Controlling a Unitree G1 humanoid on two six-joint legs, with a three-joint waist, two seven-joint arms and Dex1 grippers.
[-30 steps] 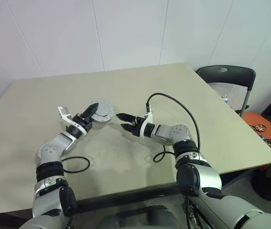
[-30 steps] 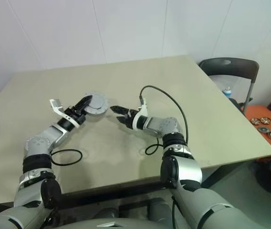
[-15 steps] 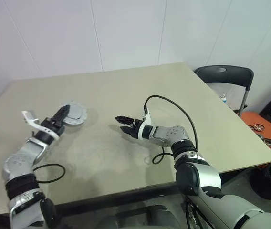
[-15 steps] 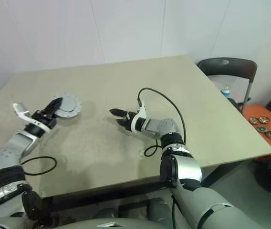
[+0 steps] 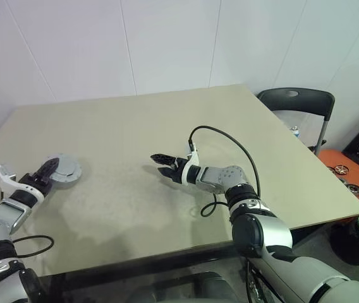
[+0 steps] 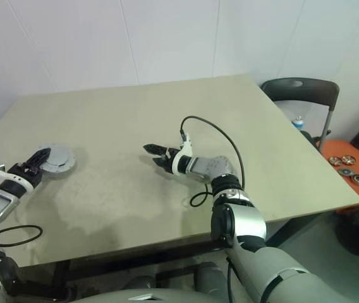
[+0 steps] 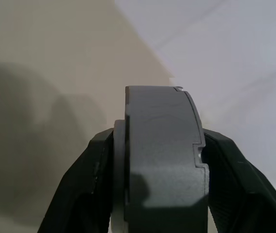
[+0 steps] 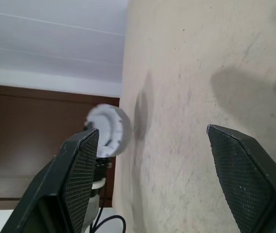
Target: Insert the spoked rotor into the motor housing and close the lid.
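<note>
Far over at the left edge of the beige table (image 5: 135, 126), the left gripper (image 5: 45, 170) holds a round grey disc (image 5: 62, 170) by its rim, just above the tabletop. From the side it looks like a thick grey puck made of two stacked layers, with a small notch in the edge; its top face is pale grey and plain. It is probably the closed motor housing, though neither copper windings nor spokes can be made out from here. The black fingers (image 7: 87, 184) press on both flat sides of it.

Near the middle of the table, well apart from the disc, the right gripper (image 5: 164, 163) hangs just over the surface, pointing left, jaws spread wide with nothing between them. A black cable (image 5: 227, 136) loops up from its wrist. Off the table's right corner stands a dark chair (image 5: 296, 104).
</note>
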